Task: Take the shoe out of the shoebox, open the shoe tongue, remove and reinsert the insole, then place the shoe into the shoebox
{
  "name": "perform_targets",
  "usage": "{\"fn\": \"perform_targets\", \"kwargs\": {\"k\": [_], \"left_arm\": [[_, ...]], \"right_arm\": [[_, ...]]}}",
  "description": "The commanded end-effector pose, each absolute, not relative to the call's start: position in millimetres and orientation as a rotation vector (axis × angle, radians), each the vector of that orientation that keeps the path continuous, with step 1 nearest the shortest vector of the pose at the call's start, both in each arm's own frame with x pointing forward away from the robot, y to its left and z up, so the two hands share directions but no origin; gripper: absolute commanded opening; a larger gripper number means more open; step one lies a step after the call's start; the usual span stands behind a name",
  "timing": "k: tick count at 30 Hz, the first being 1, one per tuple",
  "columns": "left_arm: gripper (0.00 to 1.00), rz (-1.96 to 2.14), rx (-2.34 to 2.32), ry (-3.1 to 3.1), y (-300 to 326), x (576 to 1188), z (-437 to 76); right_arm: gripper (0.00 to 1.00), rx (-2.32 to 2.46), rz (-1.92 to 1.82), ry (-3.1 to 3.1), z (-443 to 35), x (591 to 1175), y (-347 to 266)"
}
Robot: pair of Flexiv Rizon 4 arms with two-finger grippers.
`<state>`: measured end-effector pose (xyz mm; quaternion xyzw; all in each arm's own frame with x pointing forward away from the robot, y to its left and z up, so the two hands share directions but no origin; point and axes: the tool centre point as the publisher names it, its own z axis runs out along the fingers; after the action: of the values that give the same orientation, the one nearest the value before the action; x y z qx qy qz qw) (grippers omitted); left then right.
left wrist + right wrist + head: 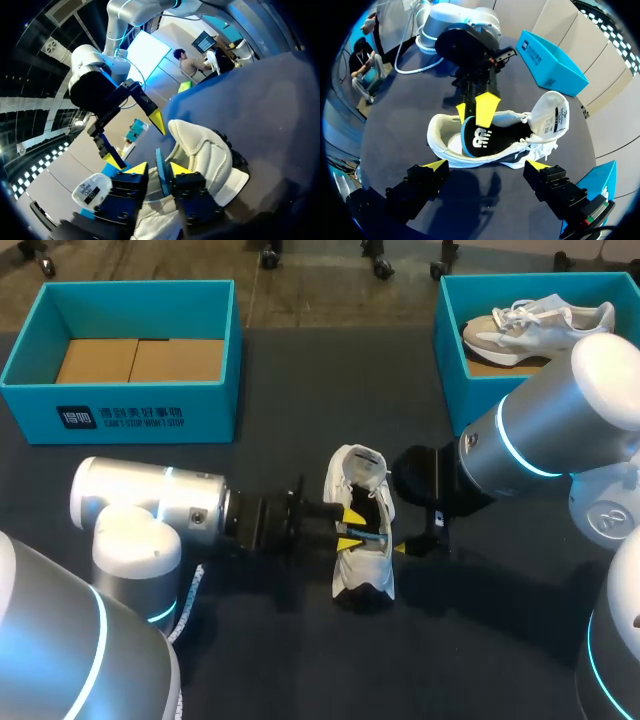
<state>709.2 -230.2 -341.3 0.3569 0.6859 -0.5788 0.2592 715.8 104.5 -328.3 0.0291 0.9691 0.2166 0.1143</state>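
A white shoe (362, 565) (445, 142) lies in the middle of the dark table, its labelled tongue (552, 117) folded back. A black insole (480, 140) with a blue edge (161, 170) stands partly out of the shoe's mouth. My left gripper (348, 529) (159, 170) (474, 110) comes in from the left. One of its yellow fingers is on each face of the insole, and a small gap shows beside the insole. My right gripper (397, 525) (486, 166) (136, 140) stands wide open at the shoe's right side, holding nothing.
A teal shoebox (120, 415) lined with brown cardboard sits at the back left. A second teal shoebox (450, 350) at the back right holds another pale shoe (535, 325). A white cable (190, 600) hangs by my left arm.
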Motion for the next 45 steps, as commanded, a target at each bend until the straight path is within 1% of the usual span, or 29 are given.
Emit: {"fn": "perform_targets", "kwargs": {"k": [1, 6, 10, 14, 16, 17, 19, 20, 22, 26, 27, 28, 34, 36, 37, 38, 45], "left_arm": [[0.60, -1.556, 0.993, 1.854, -221, 704, -330], [0.58, -1.537, 1.029, 1.853, -214, 704, -313], [0.59, -1.535, 1.046, 1.852, -210, 705, -300], [0.56, -1.529, 1.088, 1.887, -207, 708, -293], [0.60, -1.541, 1.119, 1.900, -206, 709, -291], [0.60, -1.544, 1.132, 1.911, -205, 710, -290], [0.66, -1.520, 1.183, 1.925, -203, 712, -287], [0.68, -1.523, 1.192, 1.934, -202, 713, -286], [0.69, -1.516, 1.217, 1.933, -200, 717, -282], [0.74, -1.504, 1.282, 1.948, -196, 724, -275], [0.77, -1.490, 1.308, 1.957, -195, 726, -273], [0.83, -1.485, 1.327, 1.967, -194, 728, -271], [0.87, -1.451, 1.443, 1.994, -191, 739, -266], [0.91, -1.435, 1.497, 2.002, -190, 742, -264], [0.98, -1.419, 1.533, 2.006, -190, 744, -264], [1.00, -1.406, 1.564, 2.016, -190, 745, -264], [1.00, -1.366, 1.710, 2.070, -188, 755, -259]], "right_arm": [[1.00, 0.087, 0.635, 2.840, -328, 714, 104], [1.00, 0.087, 0.635, 2.840, -328, 714, 104], [1.00, 0.087, 0.635, 2.840, -328, 714, 104], [1.00, 0.087, 0.635, 2.840, -328, 714, 104], [1.00, 0.087, 0.635, 2.840, -328, 714, 104], [1.00, 0.087, 0.635, 2.840, -328, 714, 104], [1.00, 0.087, 0.635, 2.840, -328, 714, 104], [1.00, 0.087, 0.635, 2.840, -328, 714, 104], [1.00, 0.087, 0.635, 2.840, -328, 714, 104], [1.00, 0.087, 0.635, 2.840, -328, 714, 104], [1.00, 0.087, 0.635, 2.840, -328, 714, 104], [1.00, 0.087, 0.635, 2.840, -328, 714, 104], [1.00, 0.087, 0.635, 2.840, -328, 714, 104], [1.00, 0.087, 0.635, 2.840, -328, 714, 104], [1.00, 0.087, 0.635, 2.840, -328, 714, 104], [1.00, 0.087, 0.635, 2.840, -328, 714, 104], [1.00, 0.087, 0.635, 2.840, -328, 714, 104]]}}
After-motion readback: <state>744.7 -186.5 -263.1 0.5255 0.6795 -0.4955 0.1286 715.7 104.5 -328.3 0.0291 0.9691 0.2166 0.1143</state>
